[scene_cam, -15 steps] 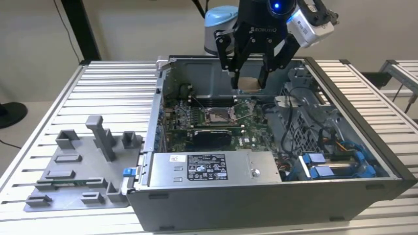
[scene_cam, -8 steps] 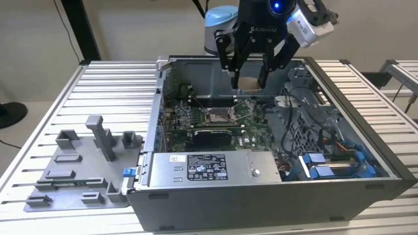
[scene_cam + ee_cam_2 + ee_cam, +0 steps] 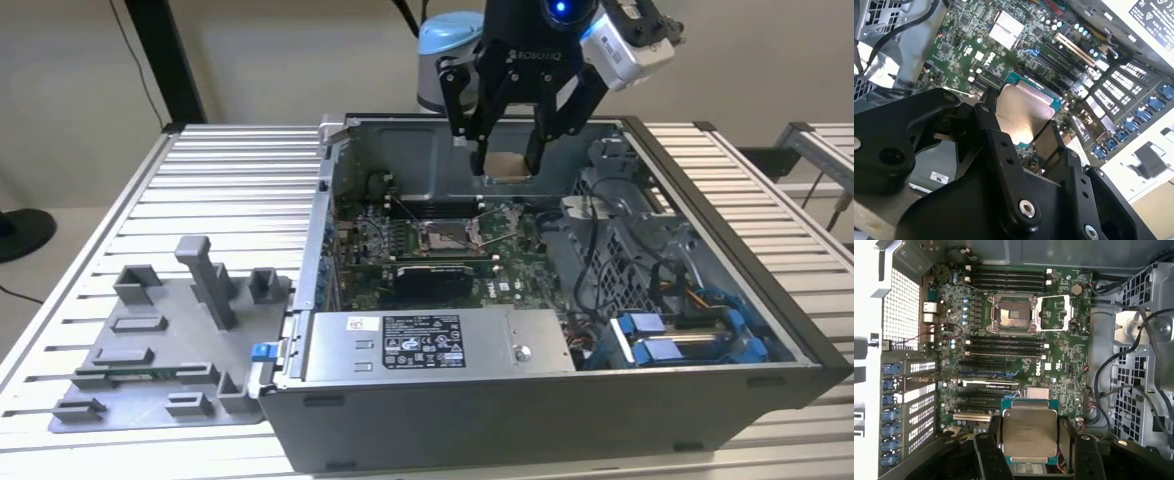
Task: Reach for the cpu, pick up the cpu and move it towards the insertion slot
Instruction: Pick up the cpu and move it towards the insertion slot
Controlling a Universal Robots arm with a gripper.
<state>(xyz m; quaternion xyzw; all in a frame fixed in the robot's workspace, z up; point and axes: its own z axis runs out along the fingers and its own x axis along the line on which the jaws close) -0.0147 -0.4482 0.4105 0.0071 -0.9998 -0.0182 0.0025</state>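
The gripper (image 3: 511, 165) is clenched on the cpu (image 3: 1030, 432), carrying it in the air above the open computer case (image 3: 747, 330) on the bench (image 3: 80, 330). The insertion slot (image 3: 1010, 315) lies open on the motherboard (image 3: 1054, 370) below, apart from the chip.

Plain beige wall (image 3: 267, 60), grey slatted table (image 3: 227, 190), light grey floor (image 3: 40, 290)

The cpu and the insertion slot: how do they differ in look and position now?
The cpu is a closed silvery plate with a green edge; the insertion slot is an open metal frame.
The cpu is held in the hand above the board; the insertion slot sits fixed on the board, apart from it.
Both are squarish.
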